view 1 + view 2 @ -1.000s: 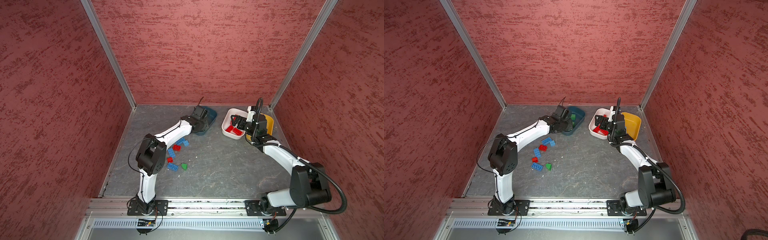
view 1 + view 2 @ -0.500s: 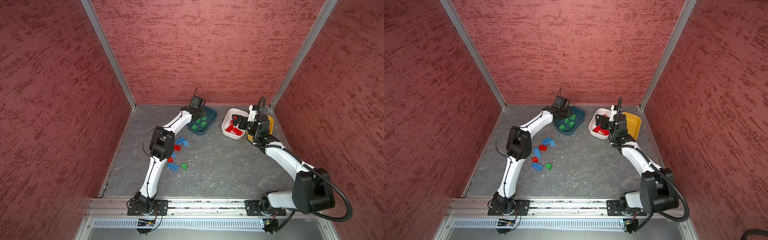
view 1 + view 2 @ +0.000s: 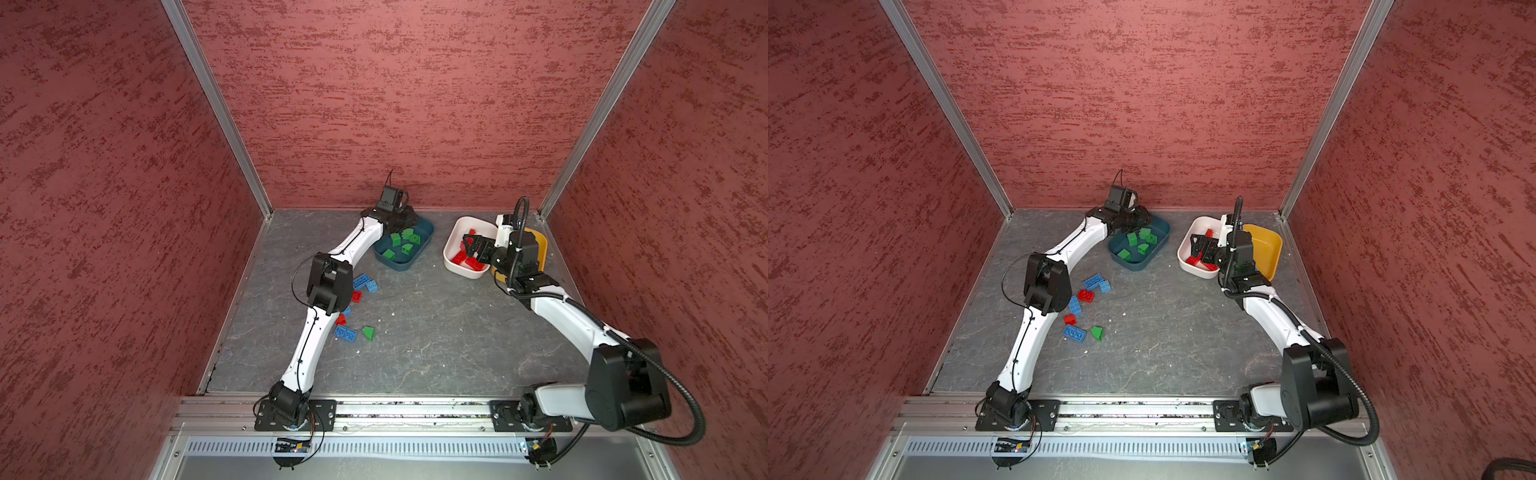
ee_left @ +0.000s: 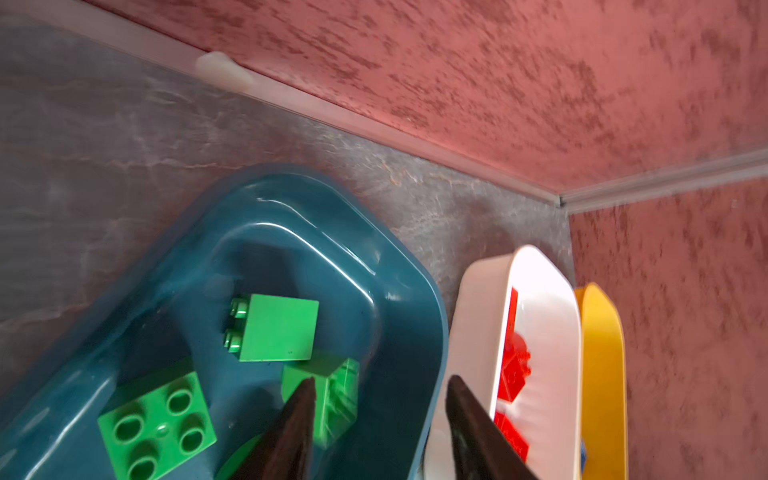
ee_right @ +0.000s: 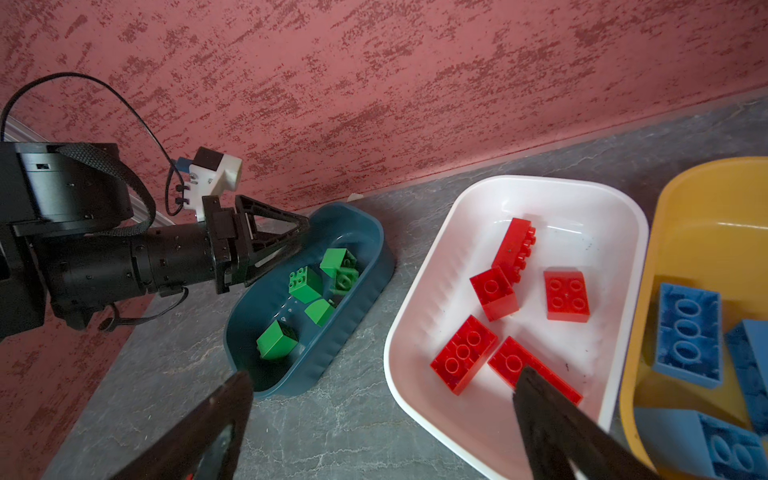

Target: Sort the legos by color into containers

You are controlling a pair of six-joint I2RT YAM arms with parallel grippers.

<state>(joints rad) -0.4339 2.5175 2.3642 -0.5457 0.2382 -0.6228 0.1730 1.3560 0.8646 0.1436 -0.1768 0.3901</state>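
We note left gripper (image 4: 382,379) half open and right gripper (image 5: 383,372) spread wide, empty; loose bricks (image 3: 345,333) near the teal tub (image 3: 397,266) look light, hard, slick, so pinch flat sides.

Both top views are bright and sharp, with soft, even light. The arms cast only pale shadows on the floor (image 3: 436,340). The left wrist view is blurry: a green brick (image 4: 338,395) looks smeared, and the left fingers (image 4: 291,432) are fuzzy. White shine streaks the teal tub (image 4: 332,259), and the white tub (image 4: 544,316) glows too bright. The right wrist view is clear far off, but the right fingers (image 5: 199,428) close to the lens are soft.
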